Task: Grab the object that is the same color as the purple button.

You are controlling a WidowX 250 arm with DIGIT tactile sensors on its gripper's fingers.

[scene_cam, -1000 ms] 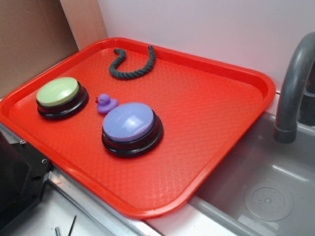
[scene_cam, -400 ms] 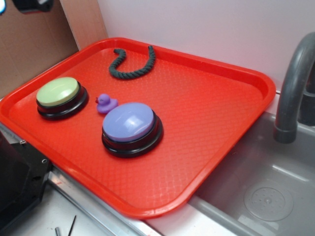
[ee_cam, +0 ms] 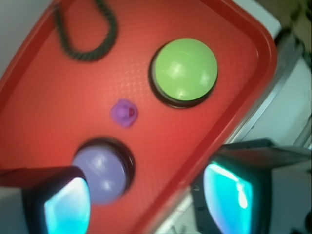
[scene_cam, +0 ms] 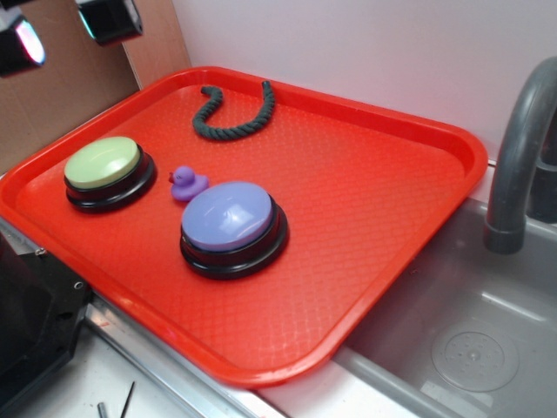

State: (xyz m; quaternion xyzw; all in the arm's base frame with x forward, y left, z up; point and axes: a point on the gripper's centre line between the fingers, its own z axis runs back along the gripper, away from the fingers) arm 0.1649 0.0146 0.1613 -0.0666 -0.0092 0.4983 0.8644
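Observation:
A tiny purple rubber duck (scene_cam: pixel 186 183) with a reddish beak sits on the red tray (scene_cam: pixel 383 200), between the pale green button (scene_cam: pixel 104 163) and the large lavender-purple dome button (scene_cam: pixel 231 218). In the wrist view the duck (ee_cam: pixel 124 112) lies above the purple button (ee_cam: pixel 103 170) and left of the green button (ee_cam: pixel 184 70). My gripper (scene_cam: pixel 65 30) hangs high at the top left, well above the tray and apart from the duck. Its jaws stand wide apart and empty in the wrist view (ee_cam: pixel 146 204).
A dark green rope piece (scene_cam: pixel 233 111) lies at the tray's far side, also in the wrist view (ee_cam: pixel 87 31). A grey faucet (scene_cam: pixel 518 148) and sink basin (scene_cam: pixel 461 348) are to the right. A black block (scene_cam: pixel 30 322) stands at the front left.
My gripper has come into the exterior view at the top left and moved down and to the right. The duck, buttons and rope have not moved.

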